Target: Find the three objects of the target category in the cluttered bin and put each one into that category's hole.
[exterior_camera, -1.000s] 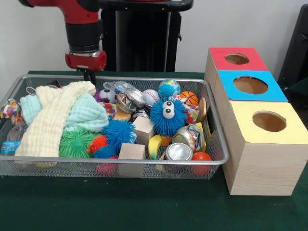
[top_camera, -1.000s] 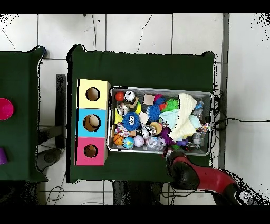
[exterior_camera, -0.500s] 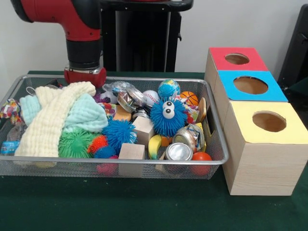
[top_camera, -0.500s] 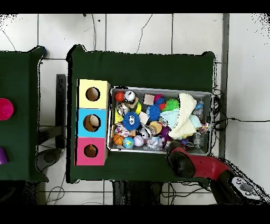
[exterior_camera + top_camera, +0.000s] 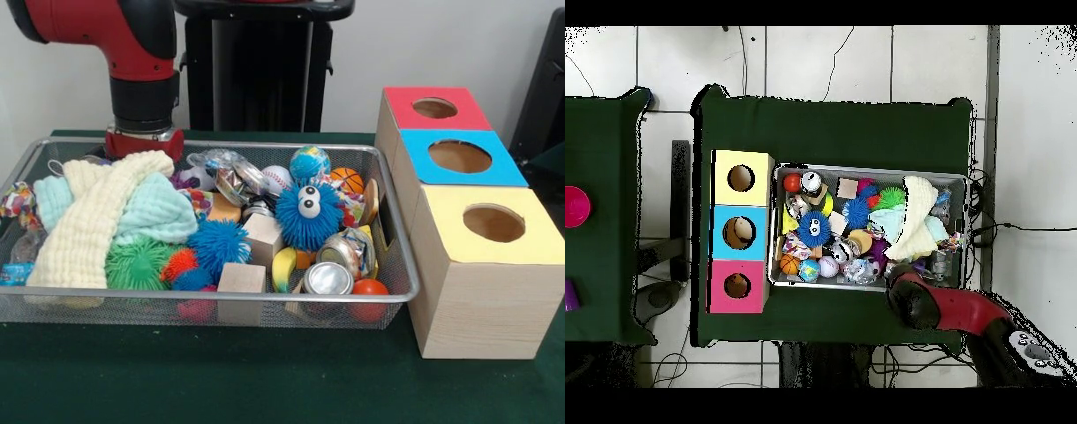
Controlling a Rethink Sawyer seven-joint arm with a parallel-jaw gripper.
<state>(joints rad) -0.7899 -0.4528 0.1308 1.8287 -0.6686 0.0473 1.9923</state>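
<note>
The cloths (image 5: 106,212) look light, soft and limp, best pinched at a raised fold (pincer (image 5: 144,141) state hidden behind them, so I cannot tell).

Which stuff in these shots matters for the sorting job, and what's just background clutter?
Job:
- wire bin
- its contents, e.g. blue spiky ball, tin, wooden block (target category not shown)
- red box, blue box, yellow box, each with a hole
- arm

Lying about:
- pink object and purple object on the side table
- floor cables
</note>
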